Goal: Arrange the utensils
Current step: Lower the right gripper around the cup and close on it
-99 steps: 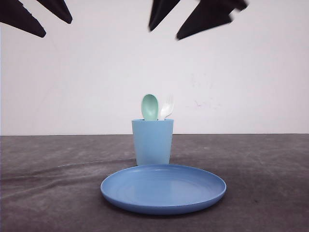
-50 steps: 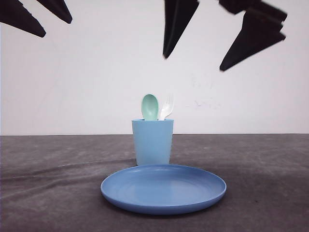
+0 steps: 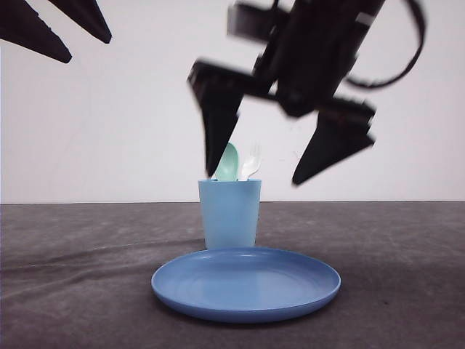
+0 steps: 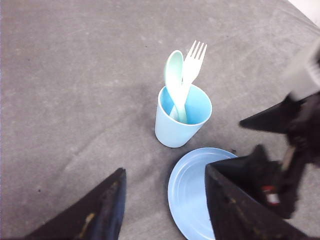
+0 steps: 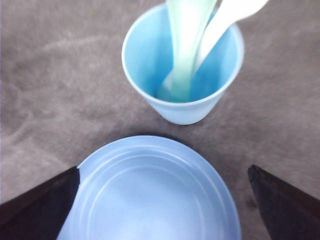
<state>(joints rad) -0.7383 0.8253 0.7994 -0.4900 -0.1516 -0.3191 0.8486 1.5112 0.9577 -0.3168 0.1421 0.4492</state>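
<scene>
Right gripper (image 3: 258, 171) has dropped a long way since half a second ago: from the top edge of the front view down to cup height, motion-blurred. Jaws spread wide, nothing between the pads. Its fingertips now straddle the utensil heads, one tip just in front of the spoon (image 3: 227, 161), the other off to the far side of the fork (image 3: 251, 160).

Spoon and fork both stand upright in the light blue cup (image 3: 229, 214), handles down, heads above the rim, touching each other. In the right wrist view the cup sits between and ahead of the open jaws, and the blue plate (image 5: 150, 200) lies directly between them.

Left gripper (image 3: 69, 33) unchanged, high and well apart from the cup, jaws open and empty. Table (image 3: 73, 291) is dark grey.
</scene>
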